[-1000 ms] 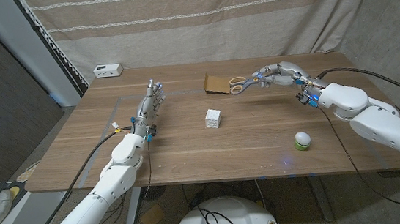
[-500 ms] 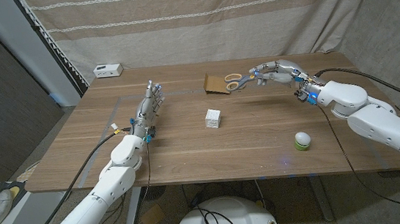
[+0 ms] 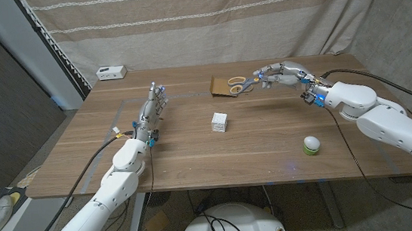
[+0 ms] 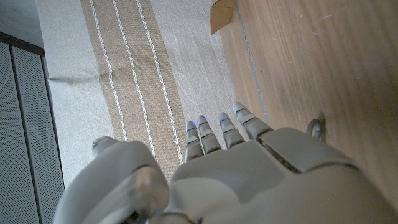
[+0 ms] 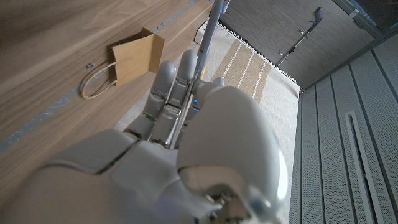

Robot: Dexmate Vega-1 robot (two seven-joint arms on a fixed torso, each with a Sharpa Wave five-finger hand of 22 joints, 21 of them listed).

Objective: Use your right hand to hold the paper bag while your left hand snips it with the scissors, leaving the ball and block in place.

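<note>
Box point(image 3: 112, 72), small and white, far back at the left corner of the table point(image 3: 195, 158), away from the job. Next, left hand point(image 3: 152, 109), up above the wood with the arm stretched long behind it. Stands up on its edge, fingers straight and close side by side, pointing at the far curtain. Holds nothing, so no cutting tool in it yet. Probably parked there to wait, well apart from the bag, until the other hand has a good hold. Then block point(image 3: 219, 122), a little white cube near the middle, alone, with bare wood all round. Good spot for it, since it must not be bumped. Behind it, paper bag point(image 3: 224, 86), brown, lying flat near the far edge, the scissors' pale finger loops held up off the table toward the right side. Just right of the loops, right hand point(image 3: 282, 74), up above the table with the arm reaching in low from the right. Fingers long and a bit bent, lying close side by side, tips aimed at the bag. Scissors held between them. Looks like a reach toward the bag. Last, ball point(image 3: 311, 145), white and green, near the front right, close under the right arm but apart from it.
</note>
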